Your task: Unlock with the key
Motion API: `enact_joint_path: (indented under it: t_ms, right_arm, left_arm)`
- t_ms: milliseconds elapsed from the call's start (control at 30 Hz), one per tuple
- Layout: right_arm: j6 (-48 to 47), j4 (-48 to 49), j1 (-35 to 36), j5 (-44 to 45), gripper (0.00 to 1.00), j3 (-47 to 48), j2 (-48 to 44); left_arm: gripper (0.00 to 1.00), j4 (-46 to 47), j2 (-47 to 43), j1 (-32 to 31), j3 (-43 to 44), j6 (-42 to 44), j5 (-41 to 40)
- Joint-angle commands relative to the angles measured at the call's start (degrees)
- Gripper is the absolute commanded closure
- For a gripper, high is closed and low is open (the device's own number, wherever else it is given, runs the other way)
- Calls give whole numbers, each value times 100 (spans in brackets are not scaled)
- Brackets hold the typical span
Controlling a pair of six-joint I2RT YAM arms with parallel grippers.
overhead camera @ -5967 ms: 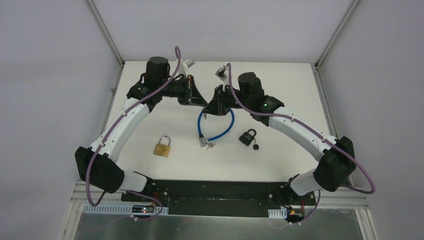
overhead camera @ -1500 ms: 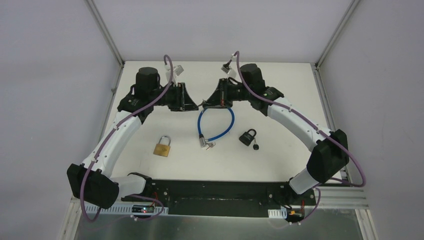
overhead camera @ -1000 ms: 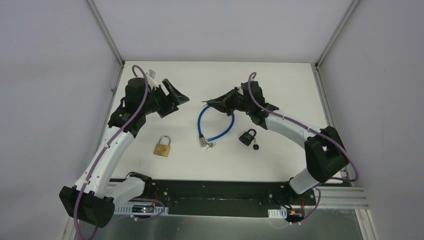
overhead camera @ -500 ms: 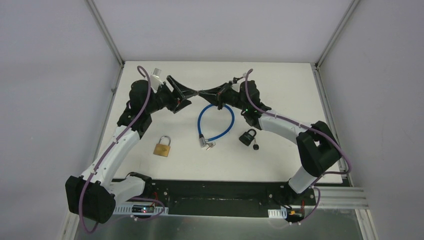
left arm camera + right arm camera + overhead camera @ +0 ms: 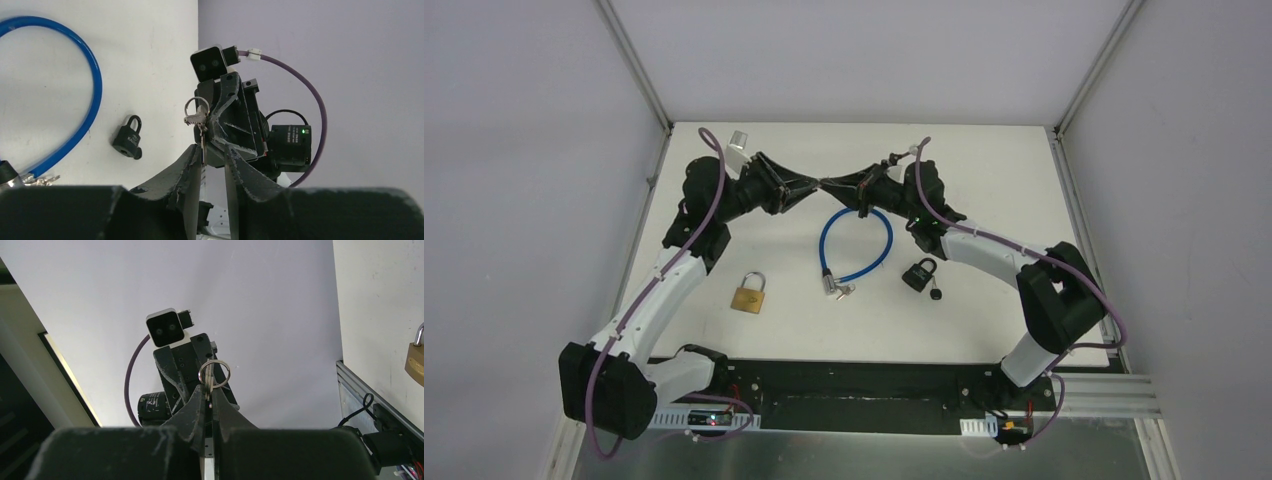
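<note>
My right gripper (image 5: 829, 184) is raised above the table's far middle, shut on a small silver key (image 5: 209, 385) with a ring (image 5: 214, 372). My left gripper (image 5: 812, 187) faces it tip to tip, jaws slightly apart. In the left wrist view the key (image 5: 202, 142) hangs from the right gripper between my left fingertips (image 5: 195, 152), close against the left one. A brass padlock (image 5: 749, 295), a black padlock (image 5: 919, 273) and a blue cable lock (image 5: 854, 245) lie on the white table below.
More keys (image 5: 839, 290) lie at the cable lock's barrel end. The black padlock (image 5: 127, 137) and blue cable (image 5: 92, 95) show in the left wrist view, the brass padlock (image 5: 416, 362) in the right wrist view. Grey walls enclose the table (image 5: 984, 160).
Over the last second both arms swung up and inward, bringing their tips together. In the last half second the left gripper edged right onto the key held by the right gripper.
</note>
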Motion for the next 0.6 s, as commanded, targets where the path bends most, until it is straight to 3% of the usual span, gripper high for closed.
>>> enact_joint_path:
  t_ms: [0, 200, 367, 467, 500, 567]
  right_arm:
    - [173, 543, 32, -54, 100, 224, 15]
    - [176, 563, 32, -53, 100, 212, 20]
    - [77, 459, 12, -39, 97, 176, -7]
    - [-288, 169, -125, 68, 57, 33, -163]
    - [-441, -13, -194, 141, 48, -48, -247]
    - [-788, -732, -368, 247, 40, -174, -470]
  left_arm:
    - [78, 587, 119, -12, -3, -314, 292]
    - [100, 601, 133, -12, 9, -353, 278]
    - [100, 542, 134, -12, 60, -241, 320]
    - [100, -259, 81, -12, 184, 252, 251]
    - [100, -800, 65, -12, 266, 494, 177]
    - [100, -2082, 93, -12, 533, 1147, -116]
